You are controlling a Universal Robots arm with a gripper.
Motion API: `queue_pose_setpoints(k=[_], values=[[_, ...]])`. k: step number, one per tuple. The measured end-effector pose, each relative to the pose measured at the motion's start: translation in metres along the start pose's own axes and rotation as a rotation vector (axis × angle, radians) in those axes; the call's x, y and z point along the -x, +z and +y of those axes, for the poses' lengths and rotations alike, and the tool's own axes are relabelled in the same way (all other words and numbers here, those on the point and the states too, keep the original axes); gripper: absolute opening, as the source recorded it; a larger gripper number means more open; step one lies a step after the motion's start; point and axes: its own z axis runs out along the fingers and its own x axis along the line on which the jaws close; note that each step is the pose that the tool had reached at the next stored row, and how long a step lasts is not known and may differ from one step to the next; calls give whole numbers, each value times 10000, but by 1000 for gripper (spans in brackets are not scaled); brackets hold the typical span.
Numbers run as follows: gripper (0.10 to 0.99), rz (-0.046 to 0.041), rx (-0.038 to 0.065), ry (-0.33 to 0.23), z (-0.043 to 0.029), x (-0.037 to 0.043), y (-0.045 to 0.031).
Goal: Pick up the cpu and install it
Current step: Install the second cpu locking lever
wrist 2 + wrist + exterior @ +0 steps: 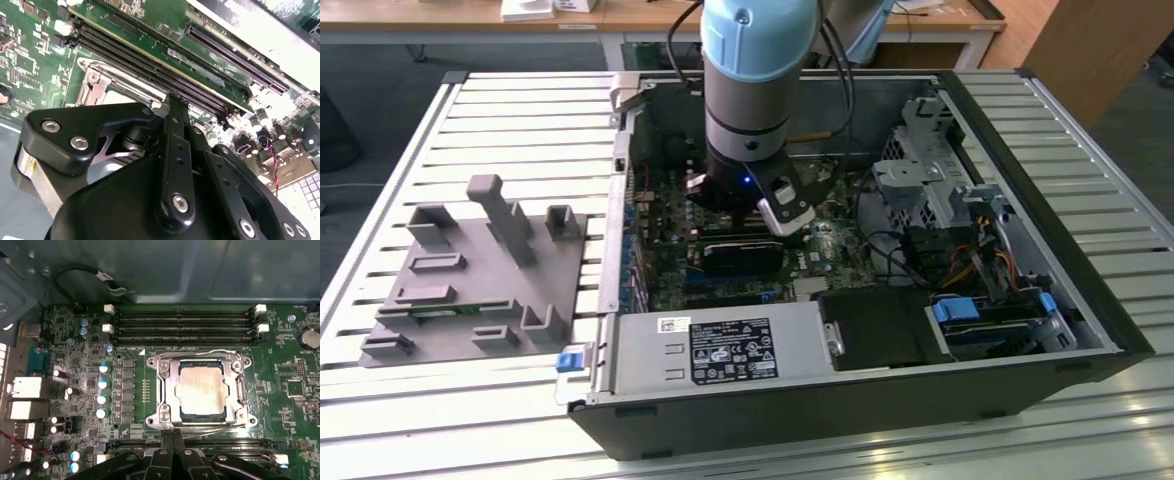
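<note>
The cpu point(201, 390), a silver square with a pale rim, lies flat inside the metal-framed socket point(164, 390) on the green motherboard point(280, 370). My gripper point(173, 434) hovers just beside the socket's edge, between it and a bank of memory slots. Its two black fingers are pressed together with nothing between them, and they do not touch the cpu. In the second wrist view the closed fingertips point(175, 102) point down next to the socket frame point(92, 82). In the exterior view the arm point(747, 100) reaches down into the open computer case point(1067, 330).
Memory slots point(185, 322) run along both sides of the socket. A grey tray point(467, 260) with upright posts sits on the slatted table at the exterior view's left. A power supply point(720, 350), a drive cage point(934, 170) and loose cables point(907, 260) crowd the case.
</note>
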Motion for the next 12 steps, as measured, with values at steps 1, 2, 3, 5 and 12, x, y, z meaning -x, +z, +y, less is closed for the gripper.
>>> queue_pose_setpoints(k=[1,2,3,5,12], values=[[106,0,36,0,-2,-3,6],[106,0,62,0,-4,-9,14],[106,-1,81,-1,-6,-21,22],[106,-2,106,0,-12,-49,42],[106,0,272,2,-26,-81,90]])
